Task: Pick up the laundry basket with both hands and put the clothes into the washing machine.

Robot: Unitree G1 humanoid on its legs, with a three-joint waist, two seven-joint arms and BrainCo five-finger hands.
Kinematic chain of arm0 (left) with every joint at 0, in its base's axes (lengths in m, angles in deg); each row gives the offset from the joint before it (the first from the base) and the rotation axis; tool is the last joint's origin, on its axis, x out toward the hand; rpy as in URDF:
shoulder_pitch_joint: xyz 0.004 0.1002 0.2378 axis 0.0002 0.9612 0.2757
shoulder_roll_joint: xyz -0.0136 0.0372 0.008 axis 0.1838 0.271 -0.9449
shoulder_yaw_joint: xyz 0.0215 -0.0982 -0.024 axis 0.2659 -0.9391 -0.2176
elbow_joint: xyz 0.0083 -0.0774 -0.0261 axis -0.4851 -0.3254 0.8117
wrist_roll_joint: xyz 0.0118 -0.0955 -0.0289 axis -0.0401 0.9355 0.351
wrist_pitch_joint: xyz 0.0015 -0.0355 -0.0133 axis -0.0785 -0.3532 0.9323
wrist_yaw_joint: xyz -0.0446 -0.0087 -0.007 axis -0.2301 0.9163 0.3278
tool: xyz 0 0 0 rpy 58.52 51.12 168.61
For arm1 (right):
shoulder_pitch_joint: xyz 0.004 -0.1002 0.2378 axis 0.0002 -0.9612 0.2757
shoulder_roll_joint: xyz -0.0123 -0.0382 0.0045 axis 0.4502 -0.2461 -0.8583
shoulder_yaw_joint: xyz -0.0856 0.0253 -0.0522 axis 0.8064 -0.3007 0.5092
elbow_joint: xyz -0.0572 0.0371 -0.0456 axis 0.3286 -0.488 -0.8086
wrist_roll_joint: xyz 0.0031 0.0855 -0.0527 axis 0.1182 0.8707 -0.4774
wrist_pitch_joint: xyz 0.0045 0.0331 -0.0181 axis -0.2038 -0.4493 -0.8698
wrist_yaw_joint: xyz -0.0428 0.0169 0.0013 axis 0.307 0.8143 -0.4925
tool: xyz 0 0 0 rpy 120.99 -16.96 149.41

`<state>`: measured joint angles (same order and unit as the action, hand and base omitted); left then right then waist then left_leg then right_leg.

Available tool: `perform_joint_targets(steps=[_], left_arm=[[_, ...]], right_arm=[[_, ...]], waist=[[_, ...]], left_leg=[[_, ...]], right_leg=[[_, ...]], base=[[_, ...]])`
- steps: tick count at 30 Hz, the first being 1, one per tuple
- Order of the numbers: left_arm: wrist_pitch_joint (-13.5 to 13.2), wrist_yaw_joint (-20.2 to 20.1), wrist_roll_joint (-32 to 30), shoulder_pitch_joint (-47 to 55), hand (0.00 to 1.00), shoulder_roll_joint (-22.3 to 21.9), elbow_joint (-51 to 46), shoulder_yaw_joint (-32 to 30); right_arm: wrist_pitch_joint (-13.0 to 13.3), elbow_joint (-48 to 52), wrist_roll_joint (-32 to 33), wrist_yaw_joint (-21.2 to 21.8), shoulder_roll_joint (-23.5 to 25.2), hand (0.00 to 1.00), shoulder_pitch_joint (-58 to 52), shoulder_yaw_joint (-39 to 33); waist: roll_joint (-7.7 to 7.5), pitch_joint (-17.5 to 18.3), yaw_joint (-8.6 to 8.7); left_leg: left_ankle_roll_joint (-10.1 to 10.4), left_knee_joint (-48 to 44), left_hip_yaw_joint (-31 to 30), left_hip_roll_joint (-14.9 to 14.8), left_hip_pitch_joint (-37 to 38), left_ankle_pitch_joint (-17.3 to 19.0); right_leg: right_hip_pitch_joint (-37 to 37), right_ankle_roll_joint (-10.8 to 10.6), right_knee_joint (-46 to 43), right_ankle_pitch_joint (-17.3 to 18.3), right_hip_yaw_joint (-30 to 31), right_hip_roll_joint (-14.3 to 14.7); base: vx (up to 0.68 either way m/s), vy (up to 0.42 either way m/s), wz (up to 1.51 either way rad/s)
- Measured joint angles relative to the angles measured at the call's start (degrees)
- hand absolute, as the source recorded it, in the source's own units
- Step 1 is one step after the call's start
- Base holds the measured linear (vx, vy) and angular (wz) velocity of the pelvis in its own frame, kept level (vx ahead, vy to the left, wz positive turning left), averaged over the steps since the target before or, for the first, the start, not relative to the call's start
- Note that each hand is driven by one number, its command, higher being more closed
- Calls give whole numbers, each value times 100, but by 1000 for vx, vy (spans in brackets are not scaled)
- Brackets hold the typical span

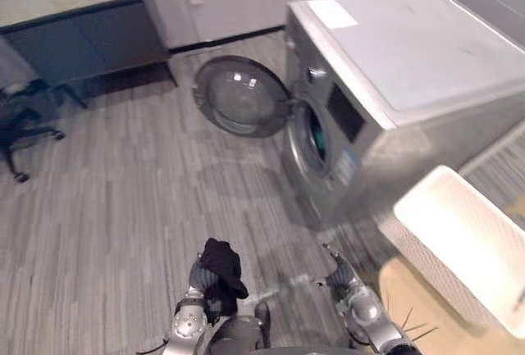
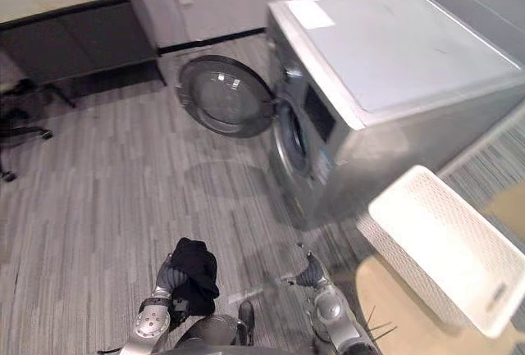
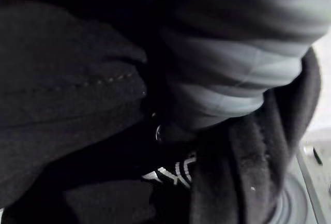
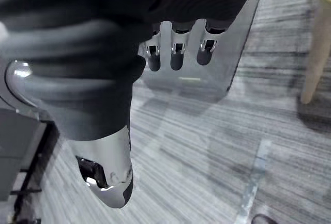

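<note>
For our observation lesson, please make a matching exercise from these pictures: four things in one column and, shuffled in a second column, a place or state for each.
Things:
1. washing machine door
2. laundry basket
3. black garment
4. right hand

Places or states:
A. empty, fingers relaxed
B. white, to the right of the washing machine
C. swung open
D. at the left hand

Pairs: 1-C, 2-B, 3-D, 4-A

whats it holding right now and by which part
A black garment hangs bunched at the left hand; which part of it is held cannot be told. The right hand holds nothing.
</note>
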<state>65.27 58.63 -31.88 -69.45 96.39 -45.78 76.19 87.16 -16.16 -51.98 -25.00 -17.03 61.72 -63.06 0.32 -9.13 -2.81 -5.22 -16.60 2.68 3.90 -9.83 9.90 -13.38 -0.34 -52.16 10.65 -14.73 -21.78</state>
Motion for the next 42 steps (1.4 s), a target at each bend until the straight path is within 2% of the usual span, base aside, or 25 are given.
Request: perform_joint_targets(steps=[1,5,6,8,10,11,13,14,15,16,18,20,22,23,25,26,27,28,29,31,33,35,37,39,42], left_arm=[[3,9,1,-35,100,32,-3,-101],[12,23,66,-63,100,37,61,-57],[13,11,66,-136,100,15,126,-38],[10,-8,59,-265,100,21,202,146],[3,-16,49,-254,100,-28,206,206],[4,-13,48,-265,100,-72,227,265],[10,-57,56,-329,100,-210,249,302],[9,-90,61,-300,100,-228,249,301],[9,-129,64,-255,100,-221,247,303],[13,-136,65,-254,100,-220,247,317],[2,-141,65,-316,100,-220,237,367],[1,-174,65,-485,100,-230,239,365],[-3,-249,64,-588,100,-248,240,373],[-7,-248,64,-647,100,-262,241,378],[-13,-247,64,-636,100,-319,253,417],[-10,-248,65,-626,100,-436,315,471],[-8,-249,65,-637,100,-446,360,540],[12,-260,65,-651,100,-371,449,653],[15,-263,65,-652,100,-296,466,712],[20,-263,72,-647,100,-169,467,751],[64,-251,112,-640,100,-92,456,746],[93,-248,168,-644,100,-45,337,732],[93,-247,226,-715,100,-4,67,719],[91,-252,226,-860,100,66,10,609],[96,-262,221,-868,100,81,33,524]], right_arm=[[1,3,1,5,39,0,14,2],[-1,1,248,-2,29,0,55,-79],[-2,0,314,-3,16,0,57,-135],[-5,-5,422,-2,28,0,31,-238],[-5,-7,457,6,25,0,-28,-244],[-8,-15,462,11,23,0,-27,-264],[-18,-101,515,12,33,0,101,-347],[-18,-98,558,11,49,0,128,-321],[-12,-92,604,7,98,0,147,-320],[-9,-40,675,-13,170,0,142,-336],[-4,41,700,-25,189,0,128,-373],[-7,56,749,-27,161,0,208,-554],[-8,50,791,-28,168,0,234,-684],[-7,34,790,-30,170,0,234,-703],[-4,-104,779,-31,143,0,233,-710],[-3,-107,770,-29,46,0,201,-705],[-8,-134,769,-29,13,0,205,-704],[-16,-132,767,-32,102,0,162,-704],[-8,-118,761,-26,166,0,78,-675],[-11,-123,709,-27,275,0,20,-603],[-12,-136,703,-23,278,0,102,-420],[-9,-138,669,-18,291,0,222,-312],[-3,-176,661,-24,340,0,390,-310],[-7,-270,655,-33,353,0,481,-334],[-30,-391,604,-34,300,0,273,-396]], waist=[[-85,-33,84],[-80,-157,265],[-97,-174,315],[-43,-231,397],[4,-172,570],[44,-189,603],[243,-241,511],[265,-247,473],[265,-250,423],[206,-278,361],[99,-263,338],[55,-317,335],[48,-347,332],[28,-372,316],[169,-340,253],[447,-327,179],[536,-349,189],[319,-351,217],[164,-299,236],[35,-257,182],[26,-257,187],[21,-255,201],[21,-242,200],[12,-241,235],[6,-240,398]], left_leg=[[-52,33,-263,92,103,33],[-168,130,-758,317,521,231],[-107,186,-923,358,716,235],[55,330,-1265,470,1046,345],[265,325,-1424,485,1255,467],[366,162,-1419,462,1215,496],[1028,-1864,-484,56,363,280],[1208,-2514,-163,-187,109,106],[1141,-3272,250,-546,-152,167],[892,-3802,608,-952,-337,328],[766,-3634,752,-1109,-605,417],[748,-2539,657,-1091,-865,431],[910,-1089,267,-971,-876,301],[1168,-256,-204,-860,-862,111],[1326,623,-805,-949,-781,-262],[1392,642,-1082,-1156,-731,-305],[1422,511,-1102,-1199,-734,-771],[1087,138,-818,-967,-729,-907],[1005,95,-584,-849,-704,-791],[796,89,171,-759,-520,-562],[666,301,779,-781,-221,-477],[567,526,1448,-829,106,-464],[500,602,2263,-985,331,-348],[508,567,2442,-1050,342,-334],[556,275,2604,-1200,589,-304]], right_leg=[[-332,-58,-63,361,370,391],[-1156,-278,979,505,698,1165],[-1284,-356,1588,370,705,1350],[-1291,-207,2779,-166,735,1515],[-1167,86,2879,-865,688,1500],[-1108,185,2841,-984,649,1484],[-558,277,3228,-780,385,1704],[-334,337,3402,-770,377,1820],[-7,409,3608,-734,381,1994],[465,517,3839,-652,430,2120],[853,519,4124,-630,575,2109],[1122,503,4377,-640,763,2005],[1259,454,4419,-612,950,1908],[1369,259,4431,-493,1129,1827],[1431,5,4435,-328,1495,1885],[1438,-236,4349,-155,1811,2041],[1414,-358,4217,-12,2001,2068],[1344,-541,3937,235,2366,1829],[1191,-613,3799,309,2508,1644],[731,-665,3298,215,2730,1387],[483,-647,3099,64,2311,1192],[260,-508,2914,1,1153,950],[222,-174,3046,-11,-1183,647],[290,-205,3224,-213,-1869,602],[506,-208,3385,-217,-1566,793]], base=[[241,66,122],[272,32,83],[361,-14,91],[463,-86,110],[501,-155,122],[546,-171,101],[517,-163,41],[500,-154,-16],[500,-132,-43],[573,-127,-49],[439,-65,-41],[394,35,-50],[312,130,-50],[311,238,-76],[312,319,-114],[250,346,-128],[326,543,-159],[244,462,-109],[251,507,-106],[191,394,-137],[138,275,-171],[109,154,-180],[145,113,-187],[162,8,-128],[193,-139,-68]])
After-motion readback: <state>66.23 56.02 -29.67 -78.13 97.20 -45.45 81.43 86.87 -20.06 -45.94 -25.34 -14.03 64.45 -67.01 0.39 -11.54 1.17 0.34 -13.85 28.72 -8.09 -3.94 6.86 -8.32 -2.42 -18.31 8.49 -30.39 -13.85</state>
